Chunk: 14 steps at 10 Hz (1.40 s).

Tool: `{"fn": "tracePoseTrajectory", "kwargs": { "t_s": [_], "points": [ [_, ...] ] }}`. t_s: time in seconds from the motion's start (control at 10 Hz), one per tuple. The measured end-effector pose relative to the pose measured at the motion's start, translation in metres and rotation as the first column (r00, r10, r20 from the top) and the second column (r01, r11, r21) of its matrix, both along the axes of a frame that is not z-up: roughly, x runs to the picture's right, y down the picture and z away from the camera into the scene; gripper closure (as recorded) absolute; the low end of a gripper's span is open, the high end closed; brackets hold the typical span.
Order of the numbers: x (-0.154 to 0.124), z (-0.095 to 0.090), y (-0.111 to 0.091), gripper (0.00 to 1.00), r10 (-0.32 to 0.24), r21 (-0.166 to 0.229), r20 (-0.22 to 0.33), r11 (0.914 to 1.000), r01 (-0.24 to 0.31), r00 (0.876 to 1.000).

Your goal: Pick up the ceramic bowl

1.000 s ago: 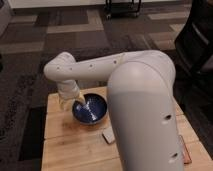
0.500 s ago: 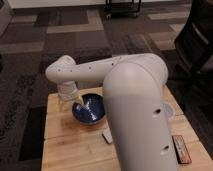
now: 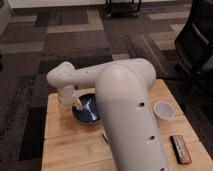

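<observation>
We note the ceramic bowl (image 3: pixel 91 111) sitting on the wooden surface (image 3: pixel 65 147), left of centre, partly hidden by the white arm (image 3: pixel 127 115). The gripper (image 3: pixel 70 103) hangs at the bowl's left rim; it is partly open; whether it is closing we cannot tell. A small white cup (image 3: pixel 164 110) stands well apart, to the right.

From here, the gripper (image 3: pixel 69 104) hangs at the left rim of the ceramic bowl (image 3: pixel 89 112), which sits on the table (image 3: pixel 65 147). Well to the gripper's right stands a small cup (image 3: pixel 163 110). Farther right and nearer the front edge lies a flat device (image 3: pixel 179 149).
</observation>
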<state>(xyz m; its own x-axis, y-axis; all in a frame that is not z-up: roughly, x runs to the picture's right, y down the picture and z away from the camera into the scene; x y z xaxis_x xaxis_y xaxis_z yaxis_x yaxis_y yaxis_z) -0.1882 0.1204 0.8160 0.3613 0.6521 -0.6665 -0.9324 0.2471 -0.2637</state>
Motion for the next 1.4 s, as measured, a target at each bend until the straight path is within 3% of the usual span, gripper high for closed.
{"fn": "tracePoseTrajectory", "kwargs": {
  "t_s": [0.3,0.5,0.7,0.9,1.0,1.1,1.2,1.4],
  "points": [
    [0.003,0.005,-0.004,0.91,-0.002,0.012,-0.018,0.9999,0.002,1.000],
    [0.003,0.002,-0.008,1.00,0.000,0.024,-0.025,0.9997,0.000,1.000],
    [0.011,-0.005,-0.025,1.00,0.015,0.068,-0.053,0.9976,-0.012,0.998],
    [0.028,-0.023,-0.057,1.00,0.014,0.145,-0.097,0.9894,0.000,0.995],
    [0.036,-0.034,-0.074,1.00,0.011,0.187,-0.119,0.9823,0.012,0.993],
    [0.039,-0.039,-0.081,1.00,0.011,0.204,-0.129,0.9788,0.015,0.992],
    [0.046,-0.062,-0.105,1.00,0.021,0.273,-0.153,0.9619,0.022,0.988],
    [0.061,-0.091,-0.131,1.00,0.045,0.348,-0.180,0.9371,0.021,0.983]
  ]
}}
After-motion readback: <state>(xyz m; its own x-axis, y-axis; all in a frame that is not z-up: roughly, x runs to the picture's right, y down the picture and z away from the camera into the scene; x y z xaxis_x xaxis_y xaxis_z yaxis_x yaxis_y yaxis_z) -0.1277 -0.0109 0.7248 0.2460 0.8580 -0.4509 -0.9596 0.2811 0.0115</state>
